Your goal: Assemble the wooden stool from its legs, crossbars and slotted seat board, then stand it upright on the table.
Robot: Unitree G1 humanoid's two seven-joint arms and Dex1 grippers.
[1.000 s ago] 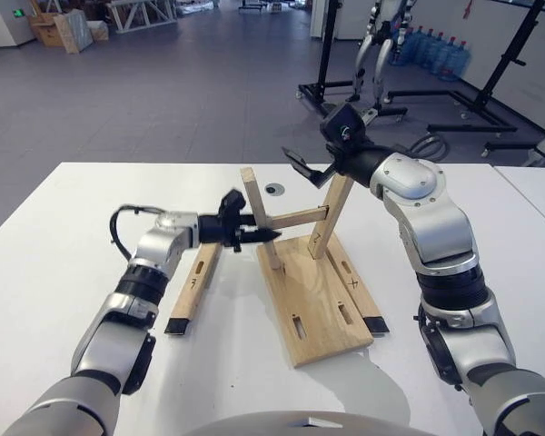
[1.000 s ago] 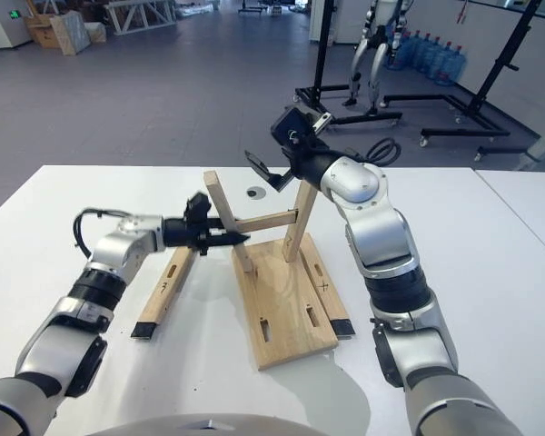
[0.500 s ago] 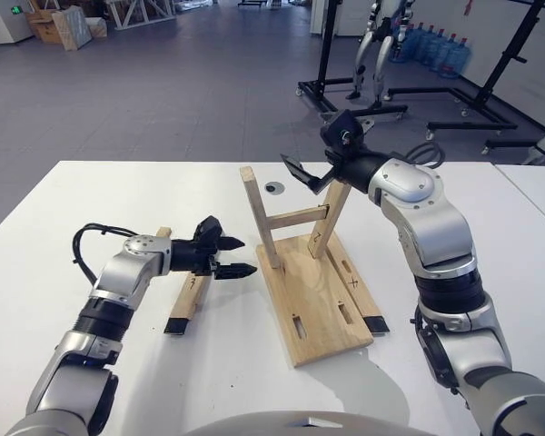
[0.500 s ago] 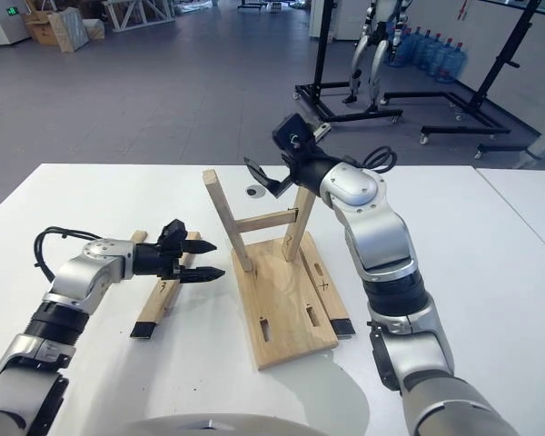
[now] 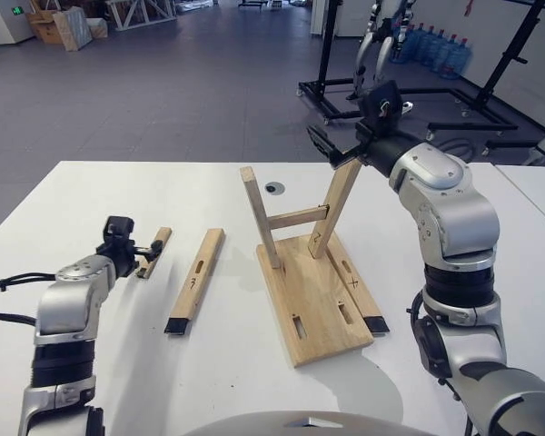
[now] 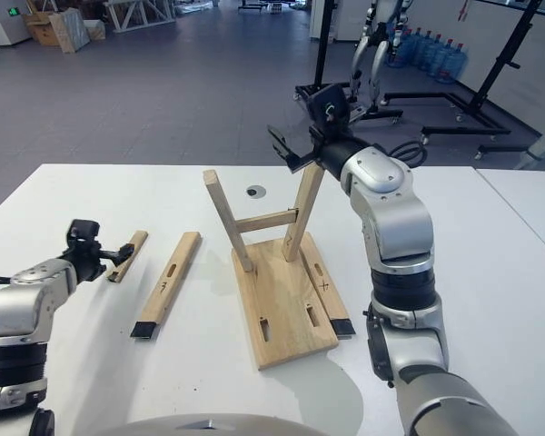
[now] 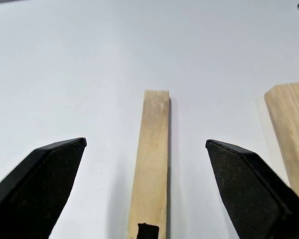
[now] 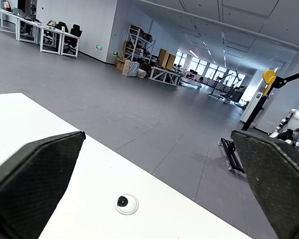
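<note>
A half-built stool on a white table.
Head views: the seat board [image 5: 320, 300] lies flat on the table [image 5: 64, 195]. Two legs [image 5: 260, 218] stand in it, joined by a crossbar [image 5: 298, 217]. A loose leg [image 5: 196, 280] and a small stick [image 5: 154, 251] lie to its left. The right gripper [image 5: 338, 150] is at the top of one leg. Left wrist view: the left gripper [image 7: 145, 143] is spread wide around the small stick. Right wrist view: the right gripper's fingers [image 8: 35, 172] are wide apart.

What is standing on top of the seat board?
A left leg and a right leg, joined by a crossbar, stand on the seat board, both leaning. Empty slots show nearer the front. Whether the leg ends sit in slots is hidden.
</note>
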